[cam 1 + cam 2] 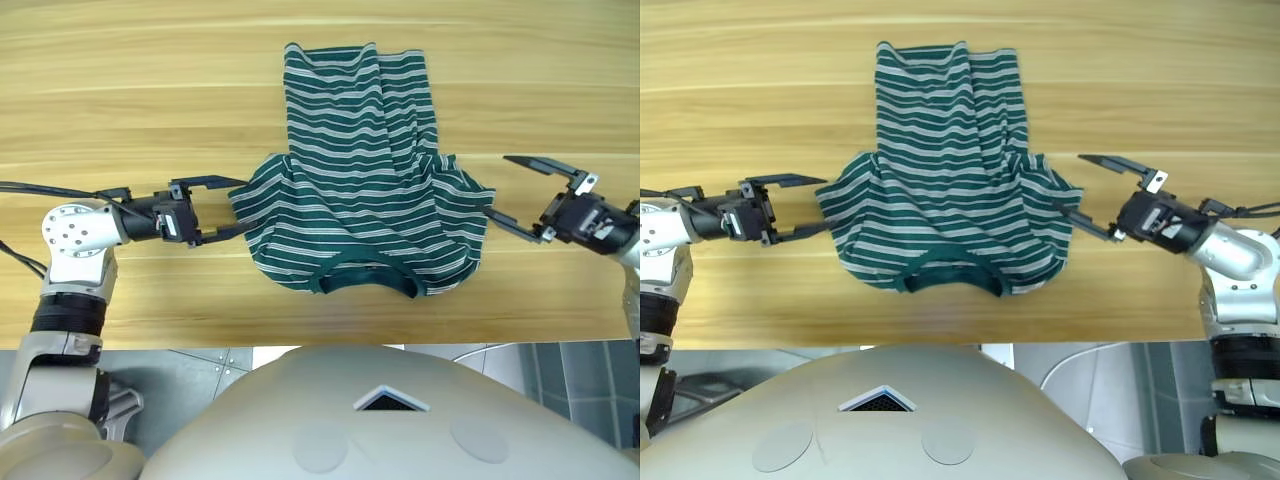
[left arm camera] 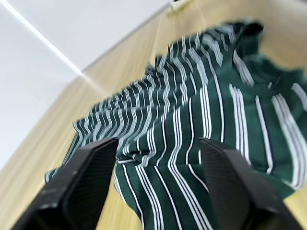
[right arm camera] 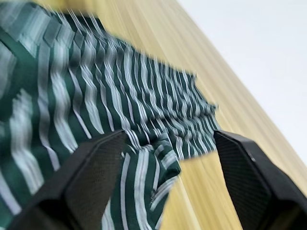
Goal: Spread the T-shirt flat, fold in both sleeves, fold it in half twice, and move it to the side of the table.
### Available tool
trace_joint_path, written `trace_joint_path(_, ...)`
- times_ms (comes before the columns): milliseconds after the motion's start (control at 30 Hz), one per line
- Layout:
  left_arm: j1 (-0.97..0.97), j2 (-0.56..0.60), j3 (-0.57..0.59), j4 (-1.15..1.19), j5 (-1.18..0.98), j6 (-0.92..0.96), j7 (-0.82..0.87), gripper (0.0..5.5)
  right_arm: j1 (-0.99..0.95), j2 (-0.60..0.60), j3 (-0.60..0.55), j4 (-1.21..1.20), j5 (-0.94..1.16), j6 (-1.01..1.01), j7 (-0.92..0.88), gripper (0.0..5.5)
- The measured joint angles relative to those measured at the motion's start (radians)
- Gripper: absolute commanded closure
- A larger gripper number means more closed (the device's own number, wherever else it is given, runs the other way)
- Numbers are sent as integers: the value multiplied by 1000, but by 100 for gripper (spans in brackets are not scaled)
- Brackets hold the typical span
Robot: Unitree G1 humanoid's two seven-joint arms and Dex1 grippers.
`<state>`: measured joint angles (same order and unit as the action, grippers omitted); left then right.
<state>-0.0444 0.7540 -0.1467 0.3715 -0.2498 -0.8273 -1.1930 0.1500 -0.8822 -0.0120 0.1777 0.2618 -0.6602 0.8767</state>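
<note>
T-shirt [image 1: 360,180] lies rumpled on the table [image 1: 120,90], collar toward the near edge, bare wood either side. From the head, the left gripper [image 1: 238,207] sits low at one sleeve, spread wide; the right gripper [image 1: 497,186] likewise, spread. Left wrist view: dark fingers [image 2: 81,187] flank striped cloth. Right wrist view: the same

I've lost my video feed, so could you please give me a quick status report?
Left gripper open, straddling the T-shirt at its left edge. Right gripper open at its right edge. Rumpled, not yet flat, collar nearest the robot.
</note>
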Motion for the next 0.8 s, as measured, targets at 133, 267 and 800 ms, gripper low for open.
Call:
trace_joint_path(133, -30, -30, -25, 85, 100, -41, 29, 358, -13, 26, 21, 27, -164, -7, -47, 316)
trace_joint_path(267, -37, -39, -40, 104, 108, -62, 32, 429, -13, 36, 26, 38, -214, -23, -52, 394)
trace_joint_path(800, -140, -47, -74, 236, 355, -111, 177, 550, -154, 68, 136, 249, -574, -2, -241, 548)
